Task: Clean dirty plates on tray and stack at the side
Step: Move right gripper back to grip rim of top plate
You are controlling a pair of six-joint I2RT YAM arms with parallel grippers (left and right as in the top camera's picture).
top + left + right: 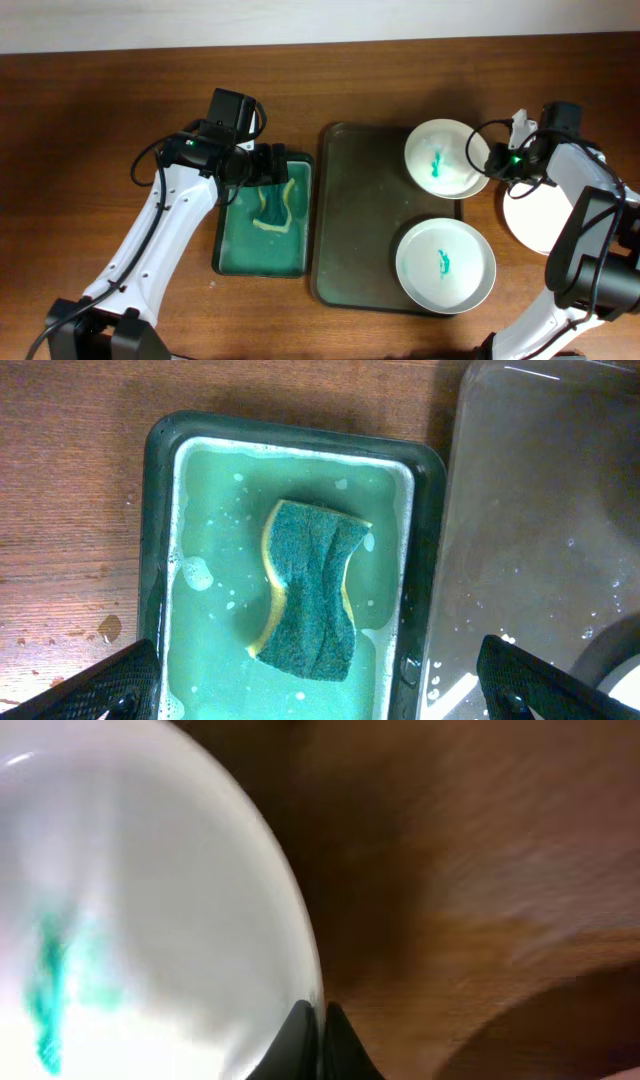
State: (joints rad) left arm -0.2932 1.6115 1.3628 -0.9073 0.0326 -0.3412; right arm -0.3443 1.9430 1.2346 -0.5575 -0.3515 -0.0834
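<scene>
Two stained plates [446,266] left, one clean plate [525,215] at the side; right jaws clench far plate [440,158] rim; left jaws gape over sponge [308,590].

- The right wrist view is smeared: the dirty plate [150,900] is a soft white shape cut off at the left and bottom edges.
- I see only two dark tips of the right gripper [322,1035].
- The left gripper [318,690] shows just its fingertips [110,685], cropped at the bottom corners.
- The tray [540,510] runs off frame there.
- Overhead, the right arm [590,200] covers part of the plate beside the tray [530,215].
</scene>
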